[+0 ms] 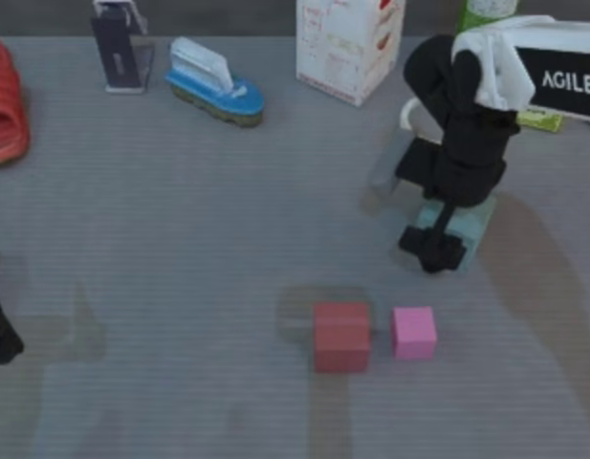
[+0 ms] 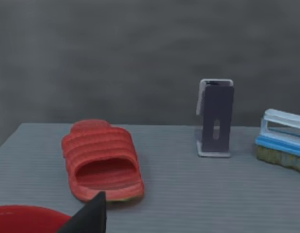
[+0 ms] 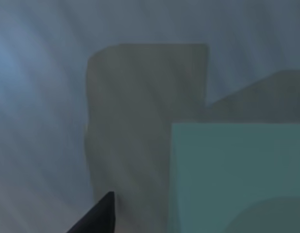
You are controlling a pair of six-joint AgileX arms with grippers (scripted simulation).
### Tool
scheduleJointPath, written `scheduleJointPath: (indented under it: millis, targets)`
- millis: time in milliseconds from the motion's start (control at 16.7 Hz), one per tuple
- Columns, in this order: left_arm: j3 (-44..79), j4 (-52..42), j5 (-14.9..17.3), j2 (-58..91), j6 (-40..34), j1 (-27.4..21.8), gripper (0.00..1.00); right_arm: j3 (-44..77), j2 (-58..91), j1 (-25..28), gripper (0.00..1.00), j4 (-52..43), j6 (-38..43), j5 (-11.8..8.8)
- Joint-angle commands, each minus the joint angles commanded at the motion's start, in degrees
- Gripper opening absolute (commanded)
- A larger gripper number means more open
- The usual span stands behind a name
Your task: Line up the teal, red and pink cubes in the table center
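Observation:
The pale teal cube (image 1: 474,222) lies right of the table's centre, mostly under my right arm. My right gripper (image 1: 433,251) hovers low over the cube's near left corner. In the right wrist view one dark fingertip (image 3: 102,213) stands apart from the teal cube (image 3: 237,174), with bare table between them; the gripper looks open and holds nothing. The red cube (image 1: 340,335) and the small pink cube (image 1: 414,332) sit side by side near the front centre, a small gap between them. My left gripper (image 1: 0,337) is parked at the left edge, one fingertip (image 2: 94,216) showing.
Along the back stand a red slipper (image 1: 3,100), a dark phone stand (image 1: 122,48), a blue-and-white brush (image 1: 216,84), a white carton (image 1: 347,43), a green bottle (image 1: 486,11) and a green-yellow box (image 1: 541,120). A red bowl's rim (image 2: 23,218) lies by the left gripper.

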Motion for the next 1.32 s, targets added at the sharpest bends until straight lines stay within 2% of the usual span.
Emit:
scheduleJointPath:
  millis: [540, 1140, 1320]
  targets:
    - [0.0, 0.0, 0.0, 0.0, 0.0, 0.0, 1.0, 0.0, 0.0, 0.0, 0.02, 0.0, 0.0, 0.0]
    - [0.0, 0.0, 0.0, 0.0, 0.0, 0.0, 1.0, 0.2, -0.7, 0.1, 0.0, -0.5, 0.3, -0.2]
    - [0.0, 0.0, 0.0, 0.0, 0.0, 0.0, 1.0, 3.5, -1.6, 0.2, 0.0, -4.7, 0.2, -0.3]
